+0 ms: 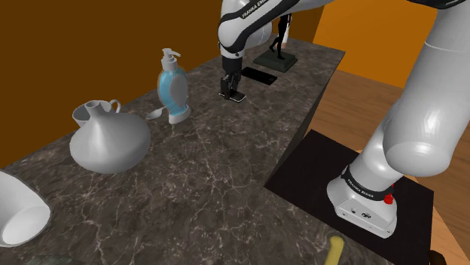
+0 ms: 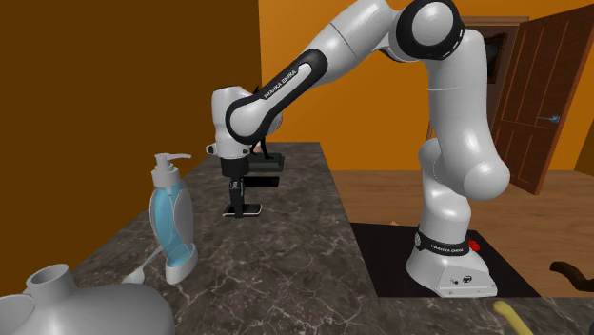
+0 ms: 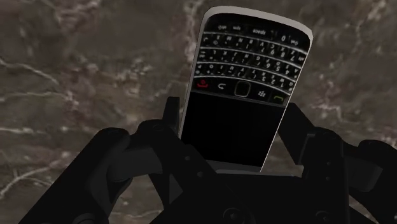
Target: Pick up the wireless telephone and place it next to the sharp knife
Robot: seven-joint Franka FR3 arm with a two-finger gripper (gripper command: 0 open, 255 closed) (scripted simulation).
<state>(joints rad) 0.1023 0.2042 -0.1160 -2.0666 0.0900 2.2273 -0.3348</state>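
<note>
A black wireless telephone with a keypad and a pale rim stands between my two black fingers, which press against its two long sides. My gripper is shut on it, low over the dark marble counter, toward the counter's far end. In the second exterior view the gripper points straight down, with the telephone at its tips, at or just above the counter top. A small white curved object, possibly the knife, lies by the soap bottle; I cannot tell what it is.
A blue soap dispenser and a grey round jug stand on the counter nearer the shoulder camera. A flat black item and a dark figurine sit beyond the gripper. The counter's edge drops to a wooden floor.
</note>
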